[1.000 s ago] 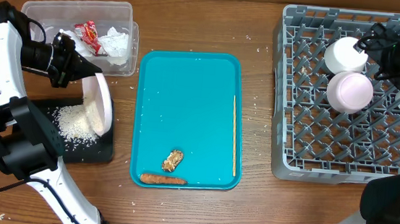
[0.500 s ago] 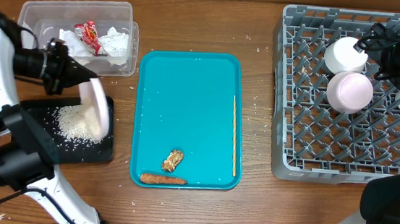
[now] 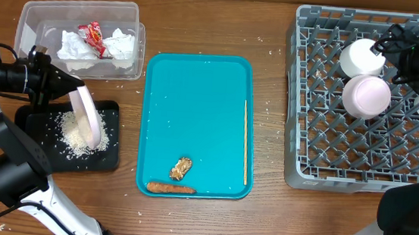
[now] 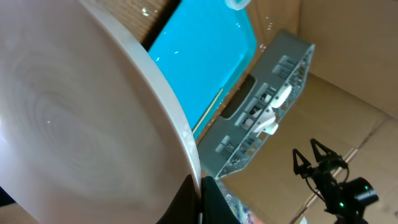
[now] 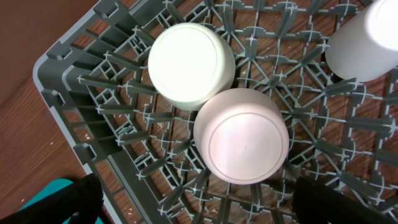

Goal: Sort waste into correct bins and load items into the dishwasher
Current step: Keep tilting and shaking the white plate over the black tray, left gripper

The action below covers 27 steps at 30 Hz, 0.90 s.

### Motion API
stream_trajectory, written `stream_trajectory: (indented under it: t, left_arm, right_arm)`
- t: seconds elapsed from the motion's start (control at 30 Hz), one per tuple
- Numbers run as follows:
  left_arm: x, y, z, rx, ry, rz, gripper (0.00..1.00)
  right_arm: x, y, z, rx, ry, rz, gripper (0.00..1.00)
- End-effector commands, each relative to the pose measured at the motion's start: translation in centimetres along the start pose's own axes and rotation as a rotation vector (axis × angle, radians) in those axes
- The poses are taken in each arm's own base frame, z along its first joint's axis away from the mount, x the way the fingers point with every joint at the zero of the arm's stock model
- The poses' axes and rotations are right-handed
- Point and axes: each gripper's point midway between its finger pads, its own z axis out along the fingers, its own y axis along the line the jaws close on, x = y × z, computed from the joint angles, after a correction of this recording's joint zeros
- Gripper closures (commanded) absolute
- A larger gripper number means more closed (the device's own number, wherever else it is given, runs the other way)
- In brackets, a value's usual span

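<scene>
Clenched, the left fingers (image 4: 211, 202) pinch the rim of the white plate (image 3: 88, 118), which we find tilted on edge over the black tray (image 3: 107, 160) on the tabletop (image 3: 278, 25), its lower edge at the rice (image 3: 75, 132). We record the right fingers (image 5: 68, 202) spread and empty above the grey dish rack (image 3: 299, 140), over an upturned cup (image 3: 361, 57) and bowl (image 3: 366, 97) just beside each other.

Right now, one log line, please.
left gripper: holds plate tilted over black tray with rice | right gripper: open over rack
</scene>
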Motion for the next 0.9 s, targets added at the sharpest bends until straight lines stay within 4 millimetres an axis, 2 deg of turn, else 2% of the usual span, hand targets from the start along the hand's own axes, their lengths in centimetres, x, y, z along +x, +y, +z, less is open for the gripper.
stream_trajectory:
  t: [0.0, 0.43, 0.6, 0.87]
  left_arm:
    - [0.5, -1.4, -0.8, 0.058, -0.023, 0.052, 0.96]
    - [-0.1, -0.6, -2.4, 0.084, -0.062, 0.001, 0.96]
    - [-0.1, -1.6, -2.5, 0.144, -0.061, -0.003, 0.96]
    - [-0.4, -1.7, -3.3, 0.184, -0.078, -0.037, 0.96]
  right_arm:
    - [-0.5, 0.3, -1.2, -0.018, -0.031, 0.004, 0.0]
    - [-0.5, 0.3, -1.2, -0.018, -0.031, 0.004, 0.0]
    - [-0.5, 0.3, -1.2, -0.018, -0.031, 0.004, 0.0]
    - [-0.5, 0.3, -1.2, -0.018, -0.031, 0.004, 0.0]
